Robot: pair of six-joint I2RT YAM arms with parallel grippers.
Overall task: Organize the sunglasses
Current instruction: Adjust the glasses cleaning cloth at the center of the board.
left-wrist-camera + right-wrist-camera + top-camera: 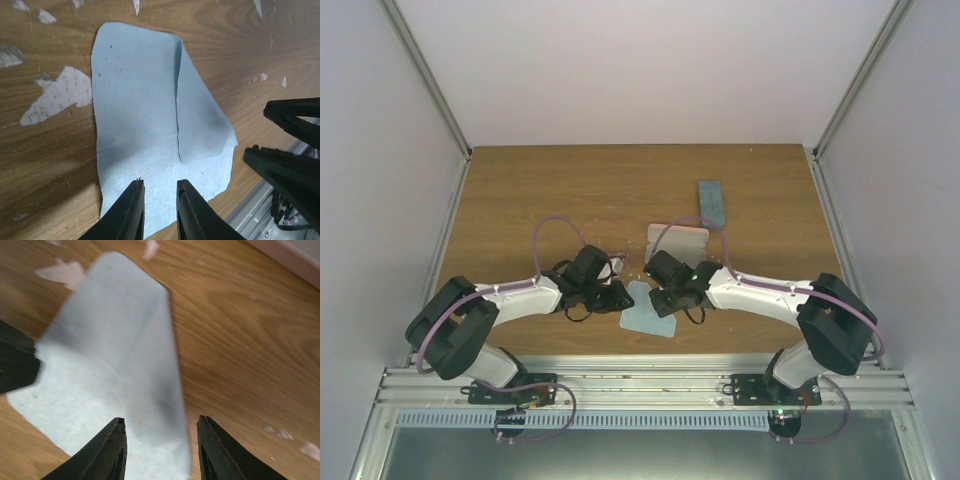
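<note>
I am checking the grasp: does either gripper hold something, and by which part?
Nothing looks held. The left gripper and the right gripper both stand open over the blue cloth, which lies on the table.

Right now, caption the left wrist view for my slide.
Left gripper, jaws slightly apart, over the edge of a partly folded light blue cloth on the wooden table.

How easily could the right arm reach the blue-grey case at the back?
Probably yes: the blue-grey case lies uncovered beyond the right arm; the flat pink case lies between them, but the arm could likely pass above it.
</note>
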